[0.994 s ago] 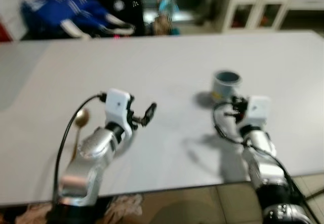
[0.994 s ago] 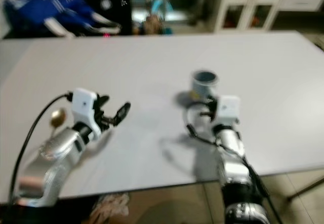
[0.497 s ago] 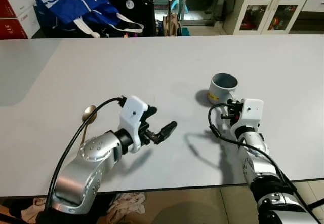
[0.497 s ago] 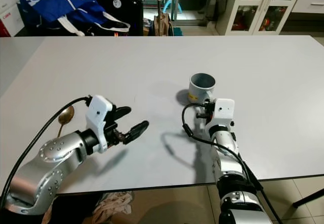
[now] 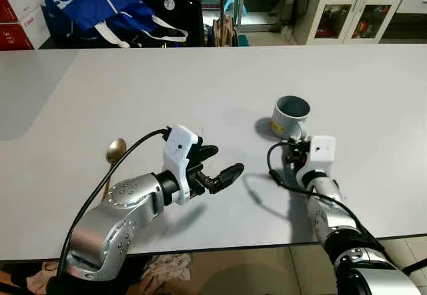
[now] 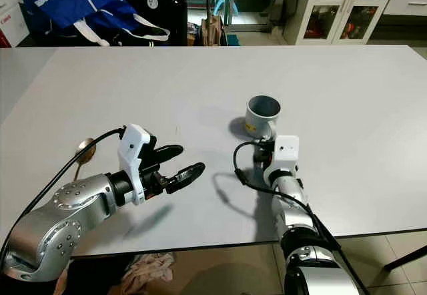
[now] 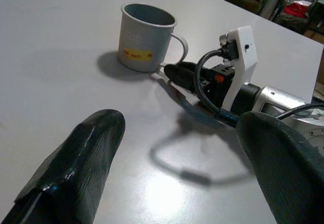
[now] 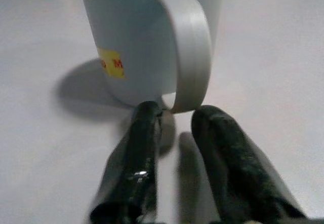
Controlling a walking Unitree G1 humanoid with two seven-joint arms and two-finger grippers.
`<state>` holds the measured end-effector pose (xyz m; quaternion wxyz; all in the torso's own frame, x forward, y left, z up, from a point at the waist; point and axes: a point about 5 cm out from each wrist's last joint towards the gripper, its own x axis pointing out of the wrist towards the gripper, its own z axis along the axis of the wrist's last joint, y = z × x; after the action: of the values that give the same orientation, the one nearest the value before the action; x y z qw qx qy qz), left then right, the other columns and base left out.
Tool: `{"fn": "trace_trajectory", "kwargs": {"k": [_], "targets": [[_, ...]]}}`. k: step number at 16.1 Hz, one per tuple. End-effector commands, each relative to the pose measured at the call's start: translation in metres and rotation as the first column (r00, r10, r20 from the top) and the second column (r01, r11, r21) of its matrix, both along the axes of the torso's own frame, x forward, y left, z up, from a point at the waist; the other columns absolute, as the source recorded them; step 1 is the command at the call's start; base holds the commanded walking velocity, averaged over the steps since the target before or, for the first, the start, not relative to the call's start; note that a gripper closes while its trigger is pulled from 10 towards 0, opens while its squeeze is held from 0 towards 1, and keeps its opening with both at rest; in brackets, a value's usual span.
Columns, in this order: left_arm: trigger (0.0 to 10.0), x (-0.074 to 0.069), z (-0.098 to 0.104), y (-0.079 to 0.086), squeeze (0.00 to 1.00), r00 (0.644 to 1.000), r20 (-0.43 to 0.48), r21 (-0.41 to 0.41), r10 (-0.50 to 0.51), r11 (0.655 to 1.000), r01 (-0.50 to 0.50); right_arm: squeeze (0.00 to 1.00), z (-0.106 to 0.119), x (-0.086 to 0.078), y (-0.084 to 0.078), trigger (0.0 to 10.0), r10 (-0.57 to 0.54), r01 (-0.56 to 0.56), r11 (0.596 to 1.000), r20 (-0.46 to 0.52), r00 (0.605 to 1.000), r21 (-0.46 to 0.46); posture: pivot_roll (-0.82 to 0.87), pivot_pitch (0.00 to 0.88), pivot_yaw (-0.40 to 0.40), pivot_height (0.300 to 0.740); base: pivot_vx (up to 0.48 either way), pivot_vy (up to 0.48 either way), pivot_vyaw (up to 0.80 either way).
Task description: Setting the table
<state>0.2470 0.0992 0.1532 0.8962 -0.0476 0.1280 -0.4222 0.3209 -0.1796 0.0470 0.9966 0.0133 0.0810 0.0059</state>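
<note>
The left arm is reaching forward and inward over the table, its silver forearm angling up from the near edge. The left gripper point(image 5: 220, 165) is hovering above the surface with its two black fingers point(image 7: 76, 158) spread wide apart and pointing toward the other arm. The right arm is stretching straight ahead, forearm lying low. The right gripper point(image 8: 174, 117) is sitting low near the surface, its fingers point(image 8: 142, 148) parted by a narrow gap, holding nothing.
</note>
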Motion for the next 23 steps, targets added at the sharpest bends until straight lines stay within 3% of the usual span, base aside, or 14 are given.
{"fn": "trace_trajectory", "kwargs": {"k": [1,2,4,6,12,23], "targets": [[10.0,0.0,0.004,0.001,0.0,1.0,0.027,0.014,-0.002,1.0,0.001,1.0,0.0,0.001,0.001,10.0,0.006,-0.006,1.0,0.004,1.0,0.001,0.06,0.023,0.01,0.74,0.0,0.0,0.0],[10.0,0.0,0.005,0.001,0.0,0.999,0.04,0.016,0.0,1.0,-0.001,1.0,0.0,0.001,0.002,10.0,0.008,-0.008,1.0,0.005,1.0,0.003,0.06,0.023,0.01,0.74,0.0,0.0,0.0],[10.0,0.007,0.004,0.006,0.0,0.979,0.188,0.054,0.074,0.995,-0.085,1.0,0.0,0.001,0.003,10.0,0.008,-0.008,1.0,0.007,1.0,0.007,0.06,0.026,0.012,0.74,0.0,0.0,0.0],[10.0,0.006,-0.008,0.003,0.0,0.964,0.258,0.068,0.061,0.994,-0.081,1.0,0.0,0.002,0.004,10.0,0.007,-0.007,1.0,0.007,1.0,0.005,0.05,0.029,0.001,0.74,0.0,0.0,0.0],[10.0,0.005,-0.038,-0.01,0.0,0.964,0.251,0.153,-0.083,0.987,0.045,1.0,0.008,0.008,0.004,10.0,0.024,-0.023,0.999,0.04,0.999,-0.039,0.05,0.039,0.0,0.74,0.0,0.0,0.0],[10.0,0.011,-0.039,-0.01,0.0,0.958,0.283,0.139,-0.038,0.99,-0.002,1.0,0.007,0.008,0.005,10.0,0.011,-0.011,1.0,0.041,0.999,-0.021,0.05,0.038,-0.001,0.74,0.0,0.0,0.0]]}}
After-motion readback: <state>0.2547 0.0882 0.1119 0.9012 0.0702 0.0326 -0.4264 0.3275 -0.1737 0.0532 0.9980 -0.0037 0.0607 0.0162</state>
